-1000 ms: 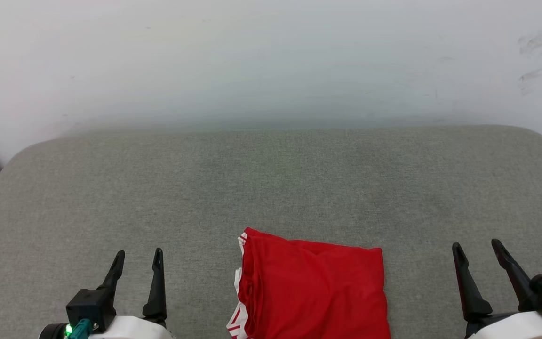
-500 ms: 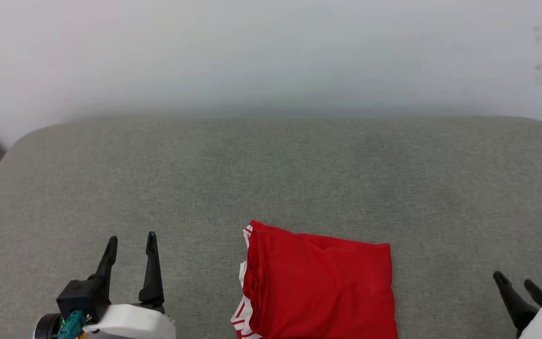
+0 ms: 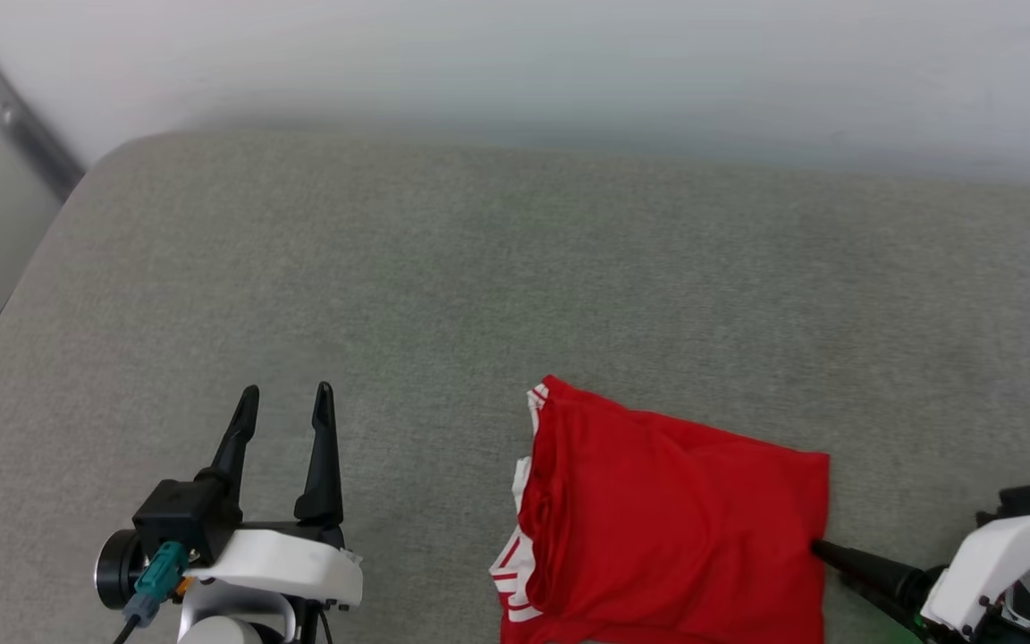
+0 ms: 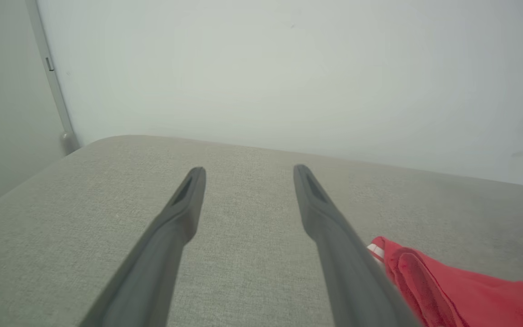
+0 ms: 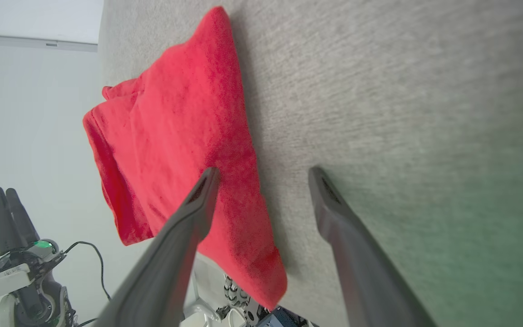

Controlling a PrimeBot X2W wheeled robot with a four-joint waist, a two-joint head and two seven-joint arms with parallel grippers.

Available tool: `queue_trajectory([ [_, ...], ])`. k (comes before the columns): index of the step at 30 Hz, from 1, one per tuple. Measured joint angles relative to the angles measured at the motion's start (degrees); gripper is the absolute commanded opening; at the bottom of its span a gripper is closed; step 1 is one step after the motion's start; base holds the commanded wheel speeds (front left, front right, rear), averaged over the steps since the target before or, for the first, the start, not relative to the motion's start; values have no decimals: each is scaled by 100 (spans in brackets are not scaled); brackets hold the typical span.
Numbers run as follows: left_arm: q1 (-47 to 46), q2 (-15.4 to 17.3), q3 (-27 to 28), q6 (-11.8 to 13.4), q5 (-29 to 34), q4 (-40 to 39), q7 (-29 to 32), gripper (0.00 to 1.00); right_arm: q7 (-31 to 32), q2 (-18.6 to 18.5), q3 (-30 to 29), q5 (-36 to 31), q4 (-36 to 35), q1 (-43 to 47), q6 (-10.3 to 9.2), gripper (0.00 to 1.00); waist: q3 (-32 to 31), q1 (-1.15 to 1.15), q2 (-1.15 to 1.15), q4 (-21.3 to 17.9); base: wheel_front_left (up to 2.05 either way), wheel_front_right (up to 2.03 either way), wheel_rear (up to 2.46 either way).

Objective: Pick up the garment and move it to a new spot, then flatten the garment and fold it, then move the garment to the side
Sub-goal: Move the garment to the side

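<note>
Right gripper (image 5: pixel 263 171) has swung sideways, wide open, at the edge of the garment (image 5: pixel 175 136).

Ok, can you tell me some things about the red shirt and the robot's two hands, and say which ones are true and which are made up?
1. The bright red soft fabric shirt lies folded on the grey woven cushion. True.
2. The left gripper is squeezing the shirt. False: its fingers are spread open over bare grey cushion, apart from the shirt.
3. The right gripper is open at the shirt's edge, with one finger over the red cloth and the other over the cushion. True.
4. The shirt has blue trim. False: the striped trim peeking out at its side is white with thin red stripes.
</note>
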Motion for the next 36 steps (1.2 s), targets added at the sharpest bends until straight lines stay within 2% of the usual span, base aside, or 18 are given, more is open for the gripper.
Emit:
queue_trajectory([
  [3,-114,-38,62,-101,70,97,0,100,44,29,201,412,452,-292,4,100,173,0,0,206,0,0,0],
  [6,-127,-83,81,-136,105,135,0,100,-32,29,338,502,578,-375,5,100,219,0,0,291,0,0,0],
  [7,-131,-100,89,-163,115,154,0,100,-52,29,393,570,648,-416,5,64,230,0,0,321,0,0,0],
  [9,-133,-129,114,-178,151,183,0,100,-119,27,546,598,723,-441,5,9,218,0,0,352,0,0,0],
  [10,-133,-143,123,-194,155,201,0,100,-164,31,613,632,746,-443,4,0,197,0,0,358,0,0,0],
  [15,-69,-147,166,-227,271,297,0,100,-425,-29,1059,497,567,-431,0,0,32,0,0,313,0,0,0],
  [21,114,-132,211,-226,301,323,0,100,-915,-582,1822,-516,232,-418,1,0,-232,0,0,27,0,0,0],
  [25,269,-137,210,-236,298,291,0,100,-1154,-943,2154,-1419,176,-440,1,0,-391,0,0,-314,0,0,0],
  [29,268,-164,185,-286,298,144,0,100,-1296,-1133,2284,-2098,230,-671,2,0,-435,0,0,-747,0,0,0],
  [36,-156,-183,83,-396,456,-109,-1,100,-1673,-1425,2203,-2721,713,-1492,2,0,-118,-1,0,-1547,0,0,0],
])
